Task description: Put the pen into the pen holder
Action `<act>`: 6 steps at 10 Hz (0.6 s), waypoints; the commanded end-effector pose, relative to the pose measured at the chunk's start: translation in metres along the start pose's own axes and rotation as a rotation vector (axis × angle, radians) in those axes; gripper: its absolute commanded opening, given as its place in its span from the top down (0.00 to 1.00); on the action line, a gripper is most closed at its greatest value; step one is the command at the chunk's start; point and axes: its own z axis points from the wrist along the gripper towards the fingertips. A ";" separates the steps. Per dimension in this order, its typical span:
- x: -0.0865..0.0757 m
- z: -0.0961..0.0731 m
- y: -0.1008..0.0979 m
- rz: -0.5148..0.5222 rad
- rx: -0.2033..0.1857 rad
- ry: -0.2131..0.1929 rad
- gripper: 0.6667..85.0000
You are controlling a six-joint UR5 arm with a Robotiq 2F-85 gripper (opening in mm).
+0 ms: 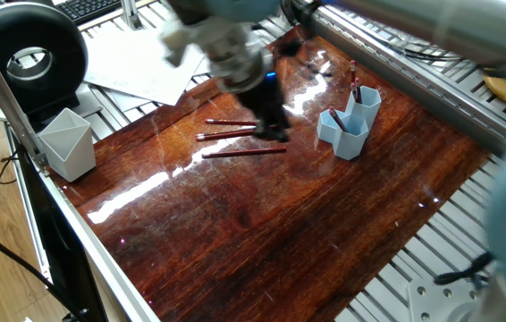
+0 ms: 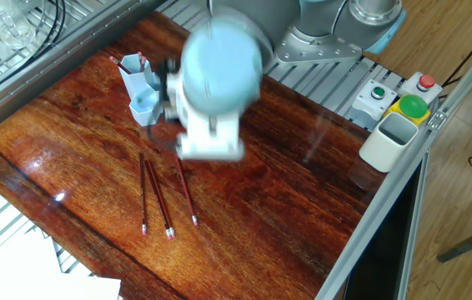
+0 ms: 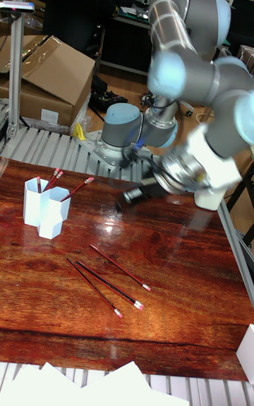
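The light blue pen holder (image 1: 351,136) (image 2: 142,102) (image 3: 42,213) stands at the far side of the wooden table, with four red pens leaning in its tubes. Four more red pens (image 1: 240,136) (image 2: 163,202) (image 3: 106,275) lie loose and side by side on the wood. My gripper (image 1: 275,128) (image 3: 131,197) is motion-blurred and hangs just above the right ends of these loose pens, well left of the holder. Blur hides whether its fingers are open. In the other fixed view the blurred wrist covers the gripper.
A pale grey angular cup (image 1: 67,143) sits at the table's left corner, with paper sheets (image 1: 146,58) behind it. A white rectangular bin (image 2: 390,140) and a button box (image 2: 411,98) are mounted on the table's edge. Metal rails surround the wood.
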 end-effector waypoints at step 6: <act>-0.044 -0.008 0.009 -0.051 0.047 0.073 0.64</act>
